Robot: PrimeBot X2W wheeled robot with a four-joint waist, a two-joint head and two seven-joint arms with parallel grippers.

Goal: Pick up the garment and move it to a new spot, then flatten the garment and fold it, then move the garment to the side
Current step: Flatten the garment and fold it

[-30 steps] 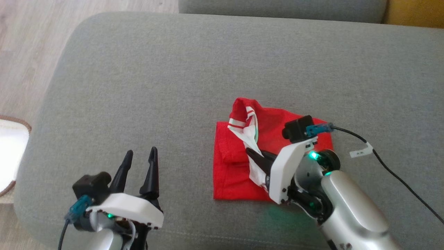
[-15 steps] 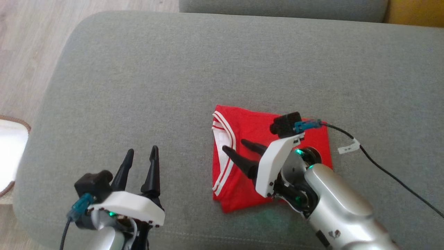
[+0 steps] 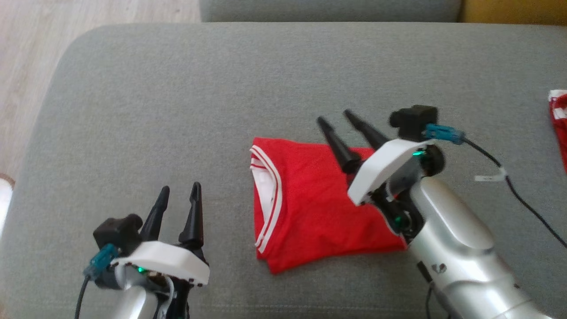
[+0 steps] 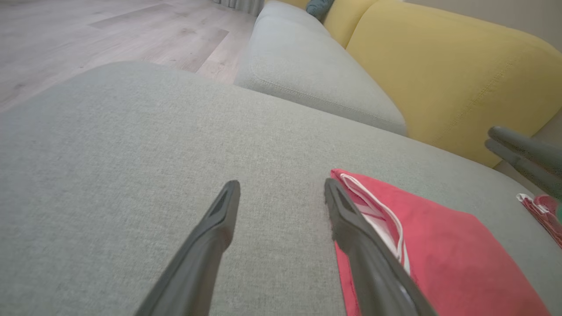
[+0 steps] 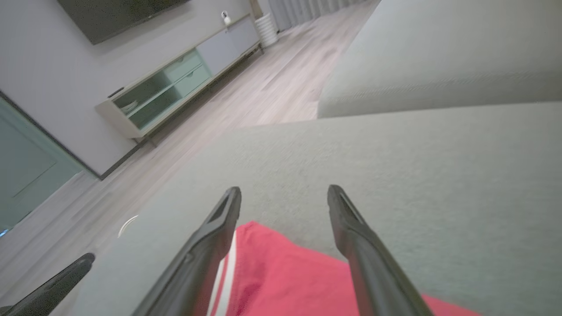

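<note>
The grey cushion [image 3: 177,88] carries the folded red garment [image 3: 310,212] just right of its middle. The garment is roughly square, with its white-striped edge running near to far along the left side. The right tool [image 3: 334,116] hovers over the garment's far right corner, jaws wide, gripping nothing. The left tool [image 3: 180,187], equally wide and empty, sits apart to the garment's left. The right arm looks nearer for the sideways move.

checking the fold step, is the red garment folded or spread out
Folded. The red garment lies as a compact rectangle on the grey cushion, layers showing at its white-striped left edge.
</note>
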